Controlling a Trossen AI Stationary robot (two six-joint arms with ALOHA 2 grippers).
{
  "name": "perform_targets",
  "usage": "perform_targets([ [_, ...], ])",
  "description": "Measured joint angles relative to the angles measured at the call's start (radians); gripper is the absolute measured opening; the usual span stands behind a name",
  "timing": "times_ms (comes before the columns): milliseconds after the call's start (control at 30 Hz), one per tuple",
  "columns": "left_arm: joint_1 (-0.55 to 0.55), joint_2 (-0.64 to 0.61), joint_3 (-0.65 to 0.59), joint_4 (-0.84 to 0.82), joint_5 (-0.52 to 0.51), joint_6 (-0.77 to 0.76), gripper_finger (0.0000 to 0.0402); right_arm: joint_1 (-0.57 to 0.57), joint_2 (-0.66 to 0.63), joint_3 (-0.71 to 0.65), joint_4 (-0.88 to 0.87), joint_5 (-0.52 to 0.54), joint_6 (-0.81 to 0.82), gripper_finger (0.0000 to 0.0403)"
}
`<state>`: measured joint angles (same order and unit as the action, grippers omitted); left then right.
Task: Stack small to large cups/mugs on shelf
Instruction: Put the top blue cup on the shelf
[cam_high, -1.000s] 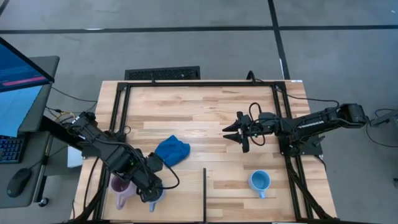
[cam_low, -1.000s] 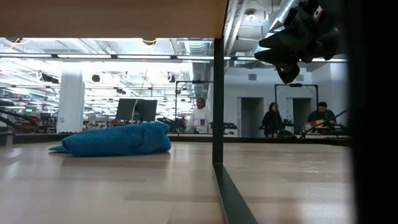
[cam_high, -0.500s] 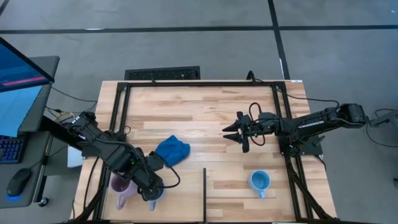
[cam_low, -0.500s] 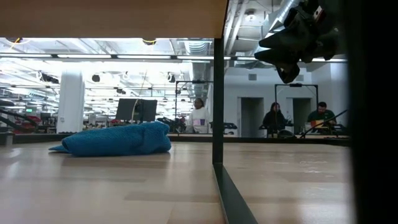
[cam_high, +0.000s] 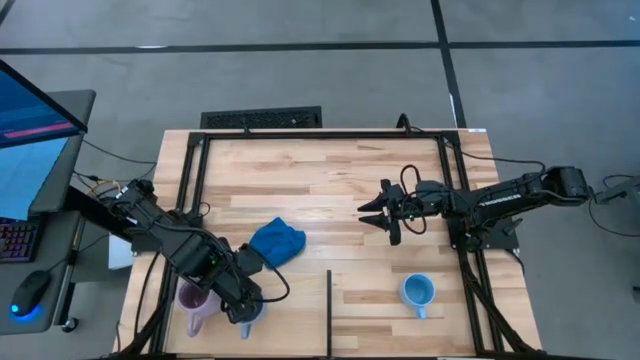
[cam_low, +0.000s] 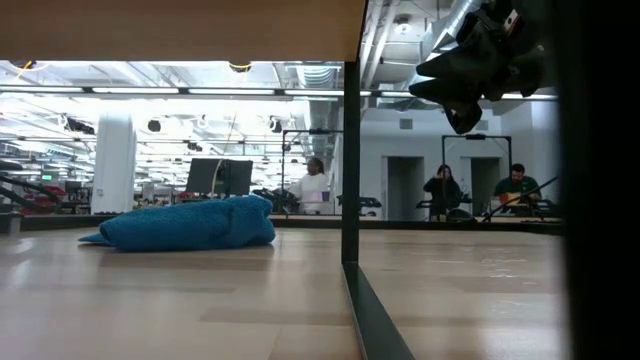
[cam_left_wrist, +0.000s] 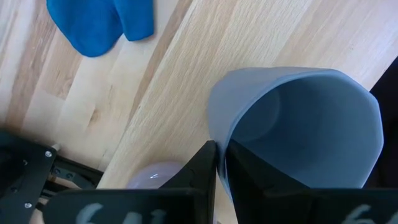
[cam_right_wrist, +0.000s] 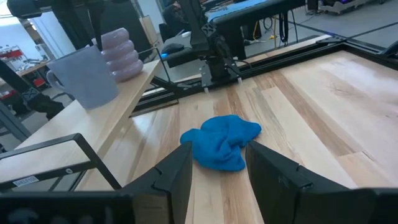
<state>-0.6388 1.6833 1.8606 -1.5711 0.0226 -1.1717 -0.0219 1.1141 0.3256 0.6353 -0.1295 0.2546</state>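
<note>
Left wrist view alone shows left tool (cam_left_wrist: 219, 163) pinching grey-blue mug (cam_left_wrist: 298, 124) rim.

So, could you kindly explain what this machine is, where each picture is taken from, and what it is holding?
It is a robot with two dark arms at a plank table. One picture looks straight down, one looks level across the tabletop, and one camera rides on each wrist. The left gripper is shut on the rim of a grey-blue mug, beside a lilac mug on a pale shelf panel. The right gripper hangs open over mid-table, holding nothing. A blue cloth and a light blue mug lie on the table.
</note>
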Motion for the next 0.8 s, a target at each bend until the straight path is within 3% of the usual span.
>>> perform_targets([
  [367, 0.0, 0.0, 0.0, 0.0, 0.016, -0.001, 0.0028, 0.0, 0.0, 0.0, 0.0, 0.0, 0.0, 0.0171],
  [800, 0.007, -0.001, 0.0, 0.001, 0.016, 0.004, 0.01, 0.0, 0.0, 0.0, 0.0, 0.0, 0.0, 0.0171],
])
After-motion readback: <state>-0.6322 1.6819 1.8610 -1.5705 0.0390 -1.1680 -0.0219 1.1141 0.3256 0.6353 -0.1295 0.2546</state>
